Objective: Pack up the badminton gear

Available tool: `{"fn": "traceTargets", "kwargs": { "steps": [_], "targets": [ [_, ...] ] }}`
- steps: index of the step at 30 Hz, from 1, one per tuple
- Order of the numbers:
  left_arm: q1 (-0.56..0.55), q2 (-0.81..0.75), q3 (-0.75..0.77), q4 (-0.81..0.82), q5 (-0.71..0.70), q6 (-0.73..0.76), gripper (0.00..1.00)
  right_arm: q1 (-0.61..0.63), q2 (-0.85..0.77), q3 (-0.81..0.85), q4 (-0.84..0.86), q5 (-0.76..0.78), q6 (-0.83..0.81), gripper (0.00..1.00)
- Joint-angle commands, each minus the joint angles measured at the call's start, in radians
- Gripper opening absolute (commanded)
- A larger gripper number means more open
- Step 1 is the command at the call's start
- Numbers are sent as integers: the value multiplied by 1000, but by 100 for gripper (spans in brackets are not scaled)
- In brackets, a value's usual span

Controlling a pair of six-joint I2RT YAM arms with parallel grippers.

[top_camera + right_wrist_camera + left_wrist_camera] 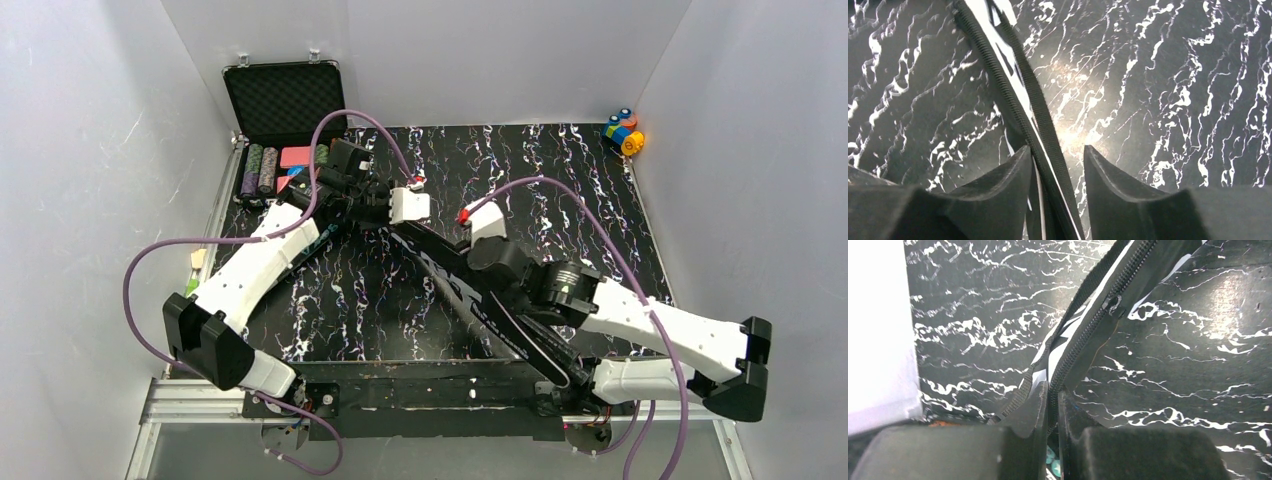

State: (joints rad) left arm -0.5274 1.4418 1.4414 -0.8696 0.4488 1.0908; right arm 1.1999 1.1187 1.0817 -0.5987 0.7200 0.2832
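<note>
2 grippers: both at the black bag.
Bag place: diagonal across the middle of the marbled table.
Left gripper: pinching the zipper edge.
Right gripper: fingers spread, bag edge between them.

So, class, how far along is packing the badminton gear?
Done: nothing shows loose outside the bag, which lies across the table. In hand: left gripper pinches its zip edge, and right gripper stands open astride it. Left: probably finishing the zip.
</note>
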Motion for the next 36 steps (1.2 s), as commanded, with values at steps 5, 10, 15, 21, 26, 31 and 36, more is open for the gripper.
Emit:
{"fn": "traceTargets", "kwargs": {
  "steps": [5,10,15,21,26,31,36],
  "targets": [
    [-11,-109,8,27,-55,-238,0,-95,-145,72,64,43,68,66],
    [-11,-96,26,39,-125,-231,0,-129,-160,137,-14,41,108,70],
    [-12,-85,43,64,-157,-240,0,-129,-205,137,-9,22,134,70],
    [-13,-20,132,85,-255,-385,0,-130,-219,165,-33,-17,204,70],
    [-13,7,215,91,-241,-454,0,-129,-235,171,-24,-26,213,70],
    [-35,16,247,87,-219,-502,0,-128,-255,135,6,-79,248,70],
    [-75,-11,232,61,-209,-568,0,-131,-262,36,126,-209,325,70]
  ]
}}
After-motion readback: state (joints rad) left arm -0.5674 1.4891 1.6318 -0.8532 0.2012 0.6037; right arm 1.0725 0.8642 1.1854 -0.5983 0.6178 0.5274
